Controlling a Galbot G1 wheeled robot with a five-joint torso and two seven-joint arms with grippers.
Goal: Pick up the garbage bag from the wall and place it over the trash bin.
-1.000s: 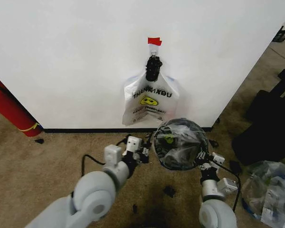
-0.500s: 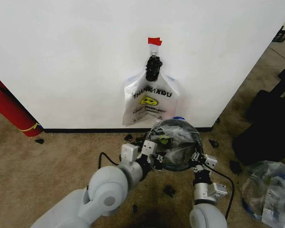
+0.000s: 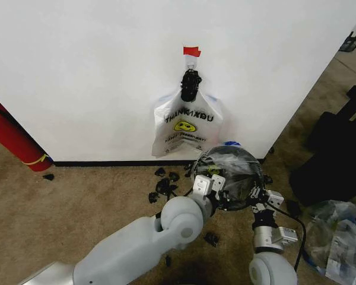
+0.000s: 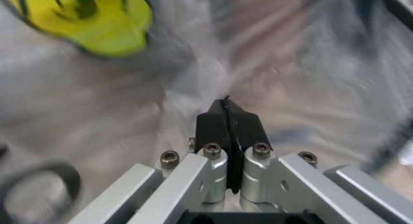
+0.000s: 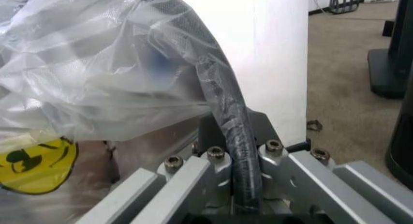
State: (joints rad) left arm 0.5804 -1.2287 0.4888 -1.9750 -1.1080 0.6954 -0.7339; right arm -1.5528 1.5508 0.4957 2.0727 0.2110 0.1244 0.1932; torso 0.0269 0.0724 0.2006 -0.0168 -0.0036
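On brown carpet (image 3: 77, 202), right pincer (image 5: 233, 132) clamps the round black trash bin's (image 3: 225, 148) rim; the closed left pincer (image 4: 227, 122), pushing down, may tear its thin see-through garbage bag (image 3: 234, 169).

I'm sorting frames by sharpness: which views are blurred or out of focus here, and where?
Left wrist view: the left gripper is sharp, but the plastic and yellow print behind it are smeared. Right wrist view: the bin rim is crisp, the near plastic soft. Head view: evenly lit and sharp, with glare on the garbage bag.

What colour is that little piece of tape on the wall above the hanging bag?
Red. The tape sits just above the black hook; the head view shows it best.
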